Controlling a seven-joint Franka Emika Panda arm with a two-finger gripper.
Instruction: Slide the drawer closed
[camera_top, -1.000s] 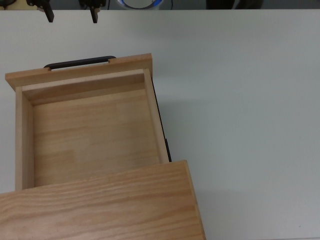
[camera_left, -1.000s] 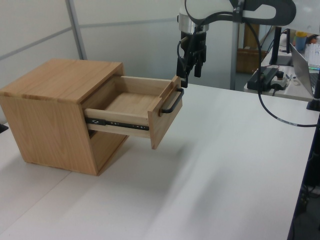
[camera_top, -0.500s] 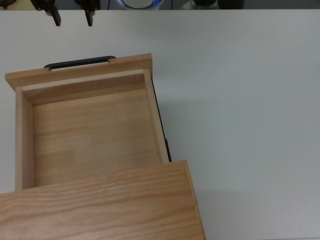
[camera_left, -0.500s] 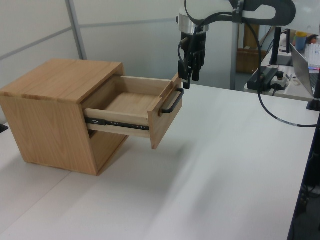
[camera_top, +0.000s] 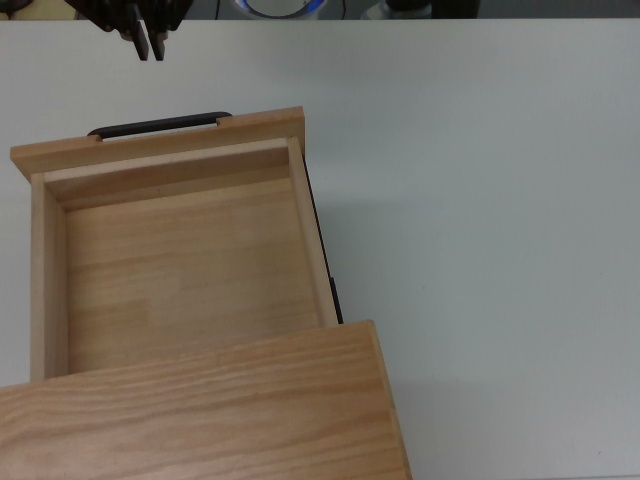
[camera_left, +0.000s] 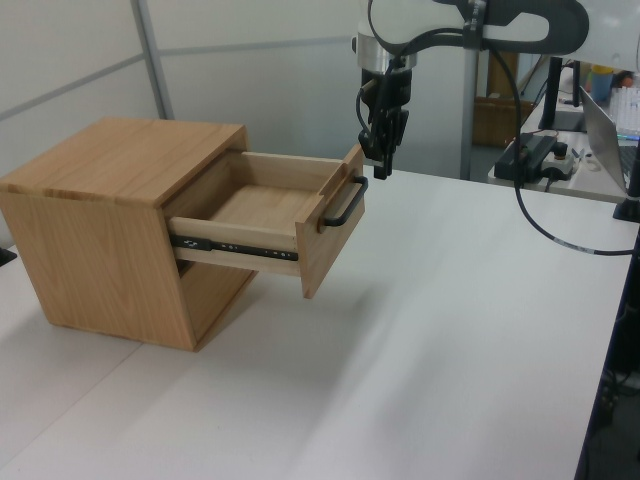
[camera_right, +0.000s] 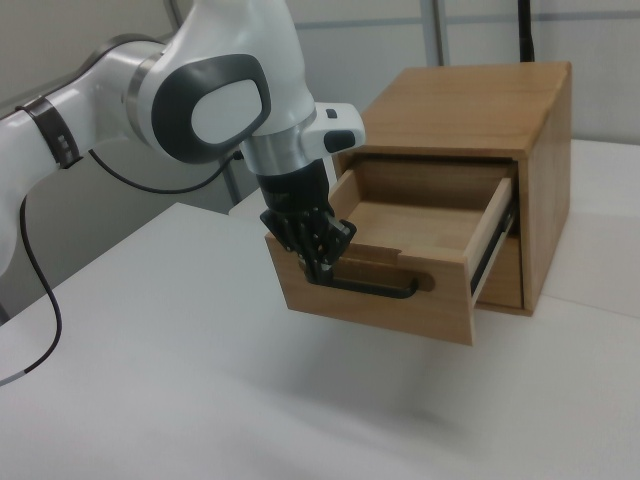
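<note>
- Now nearly closed: gripper (camera_top: 146, 42) with fingertips drawing together, nothing between them, where half a second ago and a second ago a clear gap stood between the two fingers.
- Also shifted: in the top view, closer to the middle of the black bar handle (camera_top: 160, 125) than a second ago, yet apart from it, out on the white table (camera_top: 480, 200) side.
- In the left view, hanging just above and beyond the handle's far end, near the top edge of the front panel (camera_left: 335, 235); no contact visible.
- In the right view, low in front of the panel, overlapping the handle's left end; touching or not, cannot tell from there.
- Unchanged across the frames: the drawer (camera_top: 180, 265), pulled well out of the wooden cabinet (camera_left: 110, 225), empty, black slide rail (camera_left: 240, 250) exposed along its side in the left view.
- Cabinet top (camera_top: 200, 410) covering only the drawer's rear edge in the top view, so most of the travel remains.
- Judged meaning: fingers drawing shut to form one blunt pusher rather than to grip the handle; likely a set-up for pressing on the front panel.
- Judged next need: come down level with the panel face, meet it near the handle's middle, then push straight toward the cabinet along the rail line.
- Judged risk: off-centre contact near the panel's end, skewing the drawer on its rails or slipping over the top edge.
</note>
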